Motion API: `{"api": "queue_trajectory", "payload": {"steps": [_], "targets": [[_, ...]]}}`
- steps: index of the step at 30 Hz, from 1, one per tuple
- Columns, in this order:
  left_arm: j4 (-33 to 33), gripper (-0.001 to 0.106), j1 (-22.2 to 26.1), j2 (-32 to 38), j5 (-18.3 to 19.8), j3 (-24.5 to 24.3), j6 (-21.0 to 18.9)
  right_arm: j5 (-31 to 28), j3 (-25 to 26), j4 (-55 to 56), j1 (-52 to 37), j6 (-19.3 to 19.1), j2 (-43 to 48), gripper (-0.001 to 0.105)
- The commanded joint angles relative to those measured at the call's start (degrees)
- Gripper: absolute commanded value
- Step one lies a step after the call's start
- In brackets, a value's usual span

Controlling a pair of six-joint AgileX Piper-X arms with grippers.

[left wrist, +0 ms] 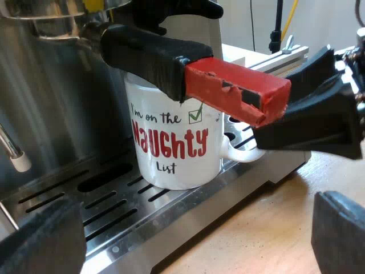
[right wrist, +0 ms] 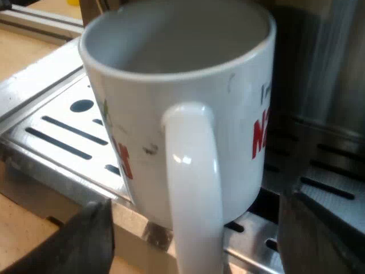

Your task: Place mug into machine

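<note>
mug: white mug (left wrist: 171, 142) with red lettering stands on the drip tray (left wrist: 102, 211) at the espresso machine (left wrist: 51, 103) front, under the holder. Its base looks flat on the grate, but the bottom rim is partly hidden, so I can't be sure.
mug handle: mug handle (right wrist: 191, 182) points away from the machine, toward the counter (left wrist: 262, 228).
right hand: right hand (right wrist: 197, 240) has its fingers apart, one on each side of the mug handle, with a gap on both sides. It is clamped on nothing.
left hand: left hand (left wrist: 188, 240) hangs over the counter near the tray's front edge. Its fingers are wide apart and hold nothing.
holder: the dark handle's red end (left wrist: 236, 88) juts out just above the mug rim, close over the right hand.
task status: the mug is on the tray but not yet far enough in. My judgement is that the mug still has to be pushed further in before the pull-back.
risk 1: if the right hand backs out skewed, a finger could hook the mug handle. That would turn the mug or drag it toward the tray's front edge.
risk 2: if the right hand lifts before it clears, it could knock the red end, which has little room above it.
risk 3: the mug sits nearer the tray's front than the machine body, so a small tug could tip it onto the counter.
safe move: once the mug is further in, pull straight back along the mug handle's line, staying low, with the fingers kept apart.
</note>
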State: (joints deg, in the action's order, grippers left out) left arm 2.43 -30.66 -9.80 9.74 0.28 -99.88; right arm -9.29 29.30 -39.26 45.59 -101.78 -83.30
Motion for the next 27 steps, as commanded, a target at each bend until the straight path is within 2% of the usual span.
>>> {"api": "queue_trajectory", "payload": {"steps": [1, 12, 17, 23, 27], "targets": [[-1.1, 0.081, -0.1, -0.1, -0.1, -0.2, -0.6, 0.6, 1.5, -1.8, 0.1, 0.0, -2.7, 0.063], [-1.1, 0.081, -0.1, -0.1, 0.3, -0.2, -0.6, 0.6, 10.4, -1.8, 0.1, 0.3, -10.1, 0.062], [-1.1, 0.081, -0.1, -0.1, 0.3, -0.2, -0.6, 0.6, 12.6, -1.8, 0.1, 1.7, -12.4, 0.049], [-0.3, 0.081, -0.1, -0.1, 0.3, -0.2, -0.6, 0.2, 15.5, -1.8, 0.5, 3.1, -14.3, 0.048], [0.2, 0.081, -0.1, -0.1, 0.3, -0.2, -0.6, -2.2, 17.8, -1.7, 2.0, 3.3, -15.7, 0.048]]}}
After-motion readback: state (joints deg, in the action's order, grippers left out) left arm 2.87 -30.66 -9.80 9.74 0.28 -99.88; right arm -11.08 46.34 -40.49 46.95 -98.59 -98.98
